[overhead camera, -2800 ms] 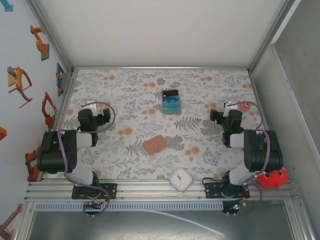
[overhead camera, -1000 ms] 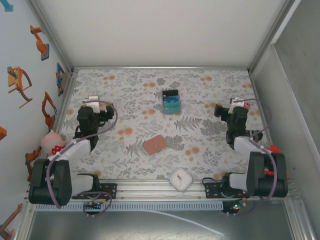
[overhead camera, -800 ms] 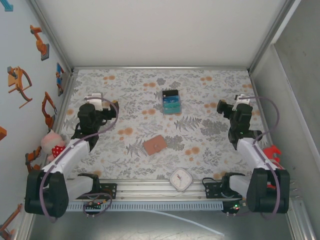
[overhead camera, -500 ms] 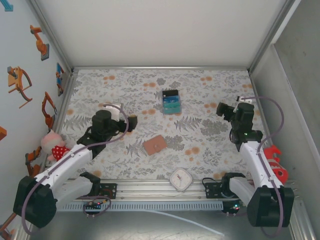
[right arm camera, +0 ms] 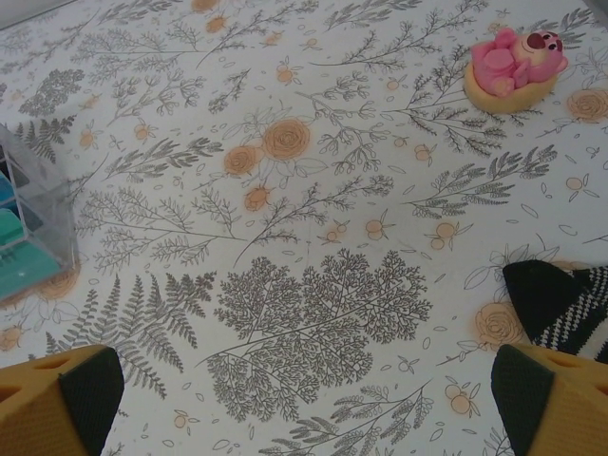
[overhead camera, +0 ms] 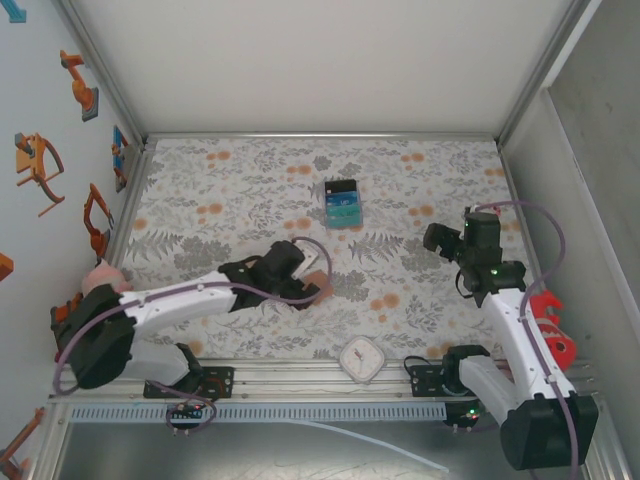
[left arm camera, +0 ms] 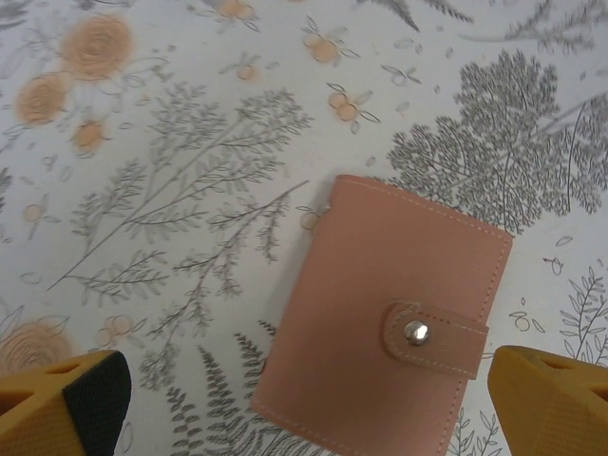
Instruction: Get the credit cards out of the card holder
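The card holder [left arm camera: 389, 342] is a terracotta wallet lying flat on the floral table, folded shut with its tab snapped. Whatever it holds is hidden. My left gripper [left arm camera: 309, 408] hangs open just above it, one fingertip [left arm camera: 66, 399] off each side. From above, the left gripper [overhead camera: 308, 293] covers most of the card holder [overhead camera: 320, 284]. Teal, blue and black cards [overhead camera: 342, 203] stand in a clear box at the back middle; its corner [right arm camera: 24, 237] shows in the right wrist view. My right gripper [overhead camera: 432, 240] is open over bare cloth [right arm camera: 304, 408].
A white square rounded object [overhead camera: 361, 358] lies at the front edge. A pink toy on a yellow dish [right arm camera: 513, 62] sits at the right. A black-and-white striped thing [right arm camera: 560, 294] lies by my right fingertip. Metal rails and walls bound the table.
My left arm has swung from the left edge across to the wallet and now hovers over it. The right arm has stretched out and shifted a little. The wallet has not moved.
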Controlling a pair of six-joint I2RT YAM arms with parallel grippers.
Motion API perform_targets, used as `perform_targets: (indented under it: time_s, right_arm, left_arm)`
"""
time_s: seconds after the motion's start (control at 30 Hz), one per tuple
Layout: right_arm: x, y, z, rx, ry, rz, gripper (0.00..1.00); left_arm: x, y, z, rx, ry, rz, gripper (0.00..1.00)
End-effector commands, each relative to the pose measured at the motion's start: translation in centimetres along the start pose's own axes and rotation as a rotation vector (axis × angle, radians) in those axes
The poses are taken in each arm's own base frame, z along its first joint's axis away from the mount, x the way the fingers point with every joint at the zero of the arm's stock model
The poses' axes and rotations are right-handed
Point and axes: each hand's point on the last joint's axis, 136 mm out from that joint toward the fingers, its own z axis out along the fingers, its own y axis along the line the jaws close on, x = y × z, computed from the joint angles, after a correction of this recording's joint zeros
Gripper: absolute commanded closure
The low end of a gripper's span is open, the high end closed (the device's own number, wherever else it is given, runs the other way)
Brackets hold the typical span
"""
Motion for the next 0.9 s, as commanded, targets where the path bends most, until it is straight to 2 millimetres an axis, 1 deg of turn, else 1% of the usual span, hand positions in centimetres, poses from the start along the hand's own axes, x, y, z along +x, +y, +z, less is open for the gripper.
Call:
perform_targets:
  time_s: [0.0, 0.17, 0.3, 0.37, 0.53, 0.67, 0.87]
  right_arm:
    - [-0.9, 0.4, -1.2, -0.006, -0.021, 0.020, 0.00]
    - [-0.8, 0.4, -1.0, -0.006, -0.016, 0.023, 0.00]
    - [-0.8, 0.4, -0.7, -0.008, -0.013, 0.023, 0.00]
    - [-0.7, 0.4, -0.5, -0.008, -0.009, 0.025, 0.00]
    - [-0.6, 0.3, -0.3, 0.004, -0.004, 0.025, 0.01]
    - [-0.5, 0.2, -0.2, 0.006, 0.000, 0.025, 0.00]
    - [-0.5, 0.1, -0.2, 0.014, 0.004, 0.019, 0.00]
  left_arm:
    - [1.7, -0.4, 1.0, -0.034, 0.129, 0.117, 0.03]
    - [2.3, -1.5, 2.5, 0.006, 0.214, 0.142, 0.03]
    - [2.7, -1.2, 3.1, -0.023, 0.256, 0.152, 0.03]
    - [3.1, -1.1, 3.4, -0.024, 0.281, 0.153, 0.03]
    - [4.7, -2.3, 4.0, 0.042, 0.348, 0.147, 0.03]
    - [5.1, -2.6, 4.0, 0.054, 0.375, 0.128, 0.03]
    - [4.6, -3.0, 3.2, 0.098, 0.353, 0.099, 0.03]
